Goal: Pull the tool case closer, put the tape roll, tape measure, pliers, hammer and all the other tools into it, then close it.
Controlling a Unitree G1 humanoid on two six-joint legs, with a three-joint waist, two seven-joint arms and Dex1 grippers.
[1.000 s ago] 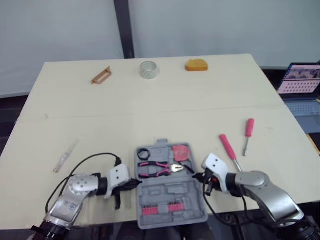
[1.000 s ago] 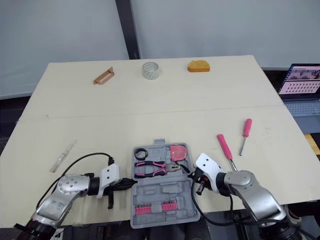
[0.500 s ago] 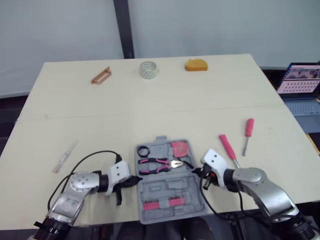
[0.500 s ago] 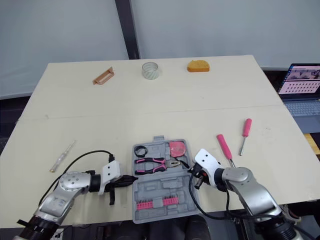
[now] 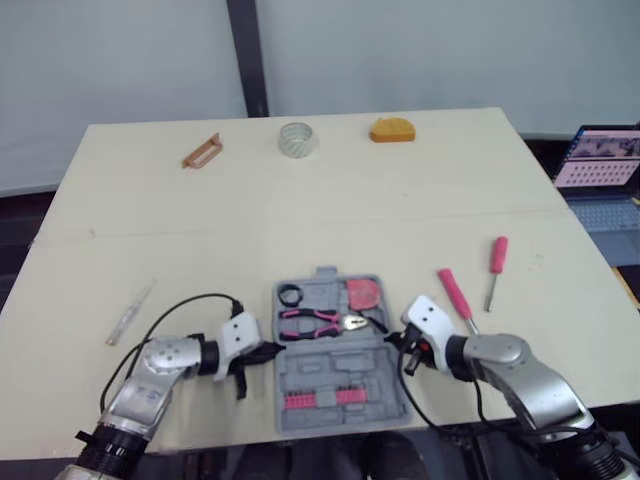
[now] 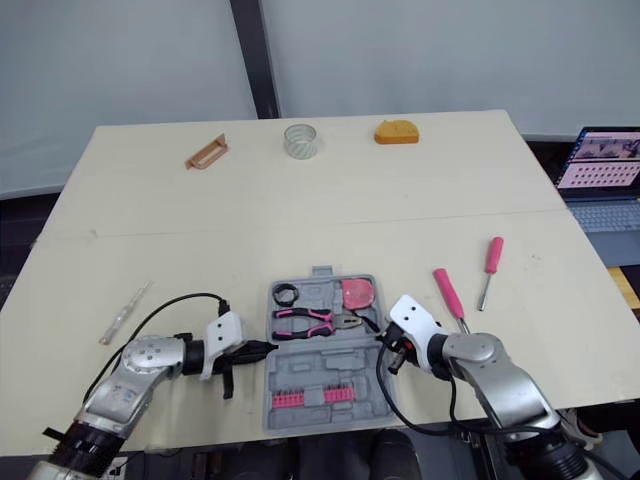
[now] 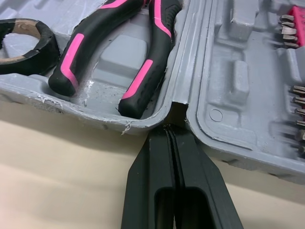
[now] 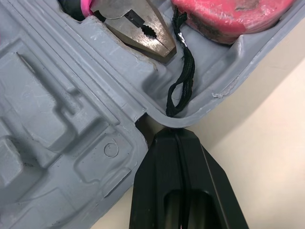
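The tool case [image 5: 335,372] lies open right at the near edge of the desk [image 5: 300,220], and I'm pushing it a little away from that edge. The left hand [image 5: 268,352] is at its left side and the right hand [image 5: 393,343] at its right. Each has its fingers [image 7: 152,162] pressed flat together, holding nothing, with the tips nosed into the notch where the two halves of the case join.

Some of the packing is done. The pliers [image 5: 320,322] sit in their moulded slot in the far half, with a small black ring of tape [image 5: 290,295] in the corner beside them. On the other side is a pink round thing [image 5: 362,293] with a black loop, a tape measure by my guess. A row of pink bits [image 5: 322,398] sits in the near half.

Plenty is left out, though. A pink-handled hammer, its head hidden by the right arm, and a pink screwdriver [image 5: 455,295] lie just to the right of the case. A thin clear tool [image 5: 130,312] lies off to the left. Along the far edge, well apart from the case, sit a clear tape roll [image 5: 297,139], an orange piece [image 5: 392,130] and a brown handle-like piece [image 5: 201,152]. So most of the loading is ahead, then the lid.
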